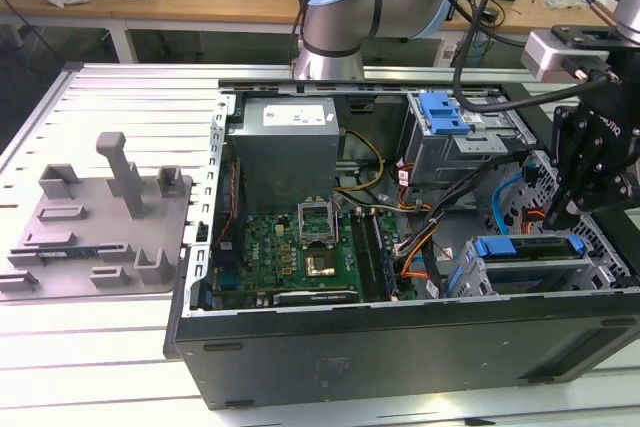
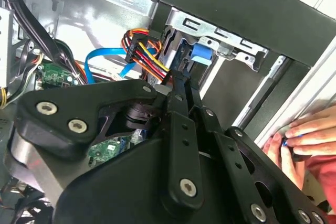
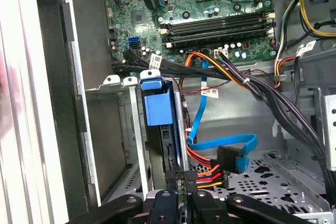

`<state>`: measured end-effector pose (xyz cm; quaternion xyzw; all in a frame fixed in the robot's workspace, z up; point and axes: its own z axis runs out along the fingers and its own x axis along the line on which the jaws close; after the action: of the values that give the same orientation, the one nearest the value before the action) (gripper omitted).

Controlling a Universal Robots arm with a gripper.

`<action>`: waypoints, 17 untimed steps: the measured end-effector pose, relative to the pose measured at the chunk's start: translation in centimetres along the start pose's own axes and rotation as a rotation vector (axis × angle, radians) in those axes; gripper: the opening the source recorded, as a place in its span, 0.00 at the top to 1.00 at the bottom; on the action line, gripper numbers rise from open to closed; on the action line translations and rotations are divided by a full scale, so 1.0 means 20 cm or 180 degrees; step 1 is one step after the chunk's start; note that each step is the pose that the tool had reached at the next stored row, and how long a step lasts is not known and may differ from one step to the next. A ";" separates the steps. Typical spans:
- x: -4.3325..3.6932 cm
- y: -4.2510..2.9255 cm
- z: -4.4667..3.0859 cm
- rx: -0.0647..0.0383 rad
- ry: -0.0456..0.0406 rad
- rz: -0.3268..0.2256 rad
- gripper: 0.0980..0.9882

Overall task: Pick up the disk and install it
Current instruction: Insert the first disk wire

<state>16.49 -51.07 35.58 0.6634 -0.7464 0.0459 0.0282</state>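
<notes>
Part of the name Robotiq can be read on the gripper.

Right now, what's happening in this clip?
A robot arm is working inside an open black desktop computer case lying on its side on a slotted metal table. Its black claw hangs low at the case's end on the exterior view's right, just above the silver hard drive in its bright blue carrier frame, which sits in a metal drive cage there. In the second wrist view, a person's hands are by the table's edge.
</notes>
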 end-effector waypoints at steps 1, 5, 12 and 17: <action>-0.002 0.000 0.000 0.0000 0.0000 0.0000 0.93; -0.002 0.000 -0.001 0.0000 0.0001 0.0000 0.93; 0.004 -0.001 0.005 0.0001 0.0000 -0.0010 0.93; 0.014 -0.002 0.014 0.0001 0.0000 -0.0013 0.93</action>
<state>16.50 -51.37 35.32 0.6649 -0.7450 0.0459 0.0282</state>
